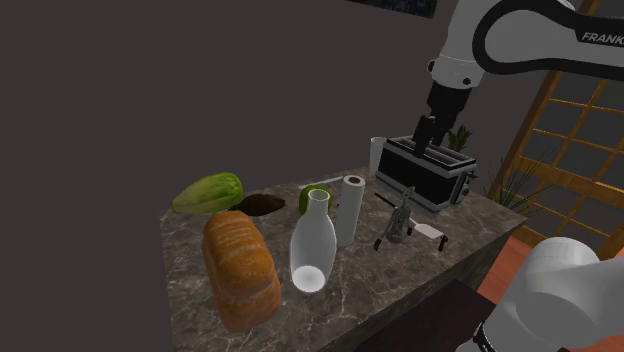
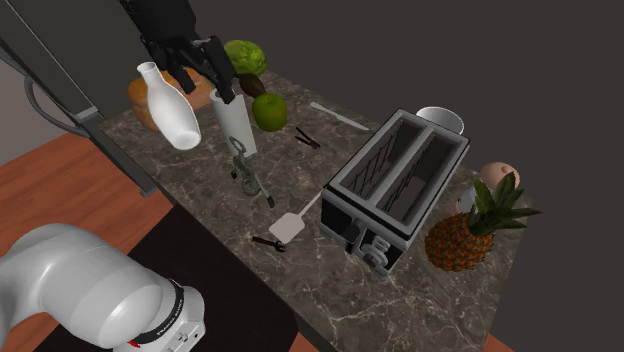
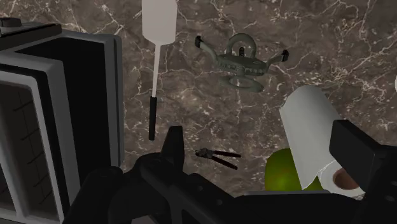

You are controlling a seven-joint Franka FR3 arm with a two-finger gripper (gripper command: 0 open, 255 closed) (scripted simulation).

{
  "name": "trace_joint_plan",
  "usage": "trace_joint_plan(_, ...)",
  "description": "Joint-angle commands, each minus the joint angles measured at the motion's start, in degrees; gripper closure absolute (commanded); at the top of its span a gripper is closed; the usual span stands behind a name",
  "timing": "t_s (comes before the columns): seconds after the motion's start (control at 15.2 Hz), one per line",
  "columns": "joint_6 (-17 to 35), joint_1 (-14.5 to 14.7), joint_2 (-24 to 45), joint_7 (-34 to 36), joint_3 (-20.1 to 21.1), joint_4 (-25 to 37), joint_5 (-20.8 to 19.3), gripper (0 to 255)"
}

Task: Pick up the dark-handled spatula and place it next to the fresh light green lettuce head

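The spatula (image 3: 153, 95) lies flat on the dark marble counter beside the toaster, with a white blade (image 2: 287, 227), a thin pale shaft and a dark handle (image 3: 152, 118). In the shoulder view its blade (image 1: 432, 232) lies near the counter's near-right edge. The light green lettuce head (image 1: 208, 192) rests at the counter's far left corner, also seen as lettuce (image 2: 244, 57). My black gripper (image 1: 428, 135) hangs open high above the counter, over the toaster's edge, holding nothing. From the wrist, the gripper (image 3: 261, 137) looks down with the spatula handle just beyond its fingers.
A toaster (image 1: 428, 170), corkscrew (image 1: 398, 220), paper towel roll (image 1: 349, 208), green fruit (image 2: 268, 110), white bottle (image 1: 313, 245) and bread loaf (image 1: 240, 268) crowd the counter (image 1: 470, 225). A small dark clip (image 3: 219, 156) lies near the handle. A pineapple (image 2: 470, 225) stands behind the toaster.
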Motion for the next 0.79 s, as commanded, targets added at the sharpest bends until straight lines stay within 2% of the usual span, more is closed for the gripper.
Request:
trace_joint_plan(0.0,0.0,0.0,0.0,0.0,0.0,0.0,0.0,0)
trace_joint_plan(0.73,18.6,-3.9,6.6,-2.6,-9.4,-12.1,-2.6,0)
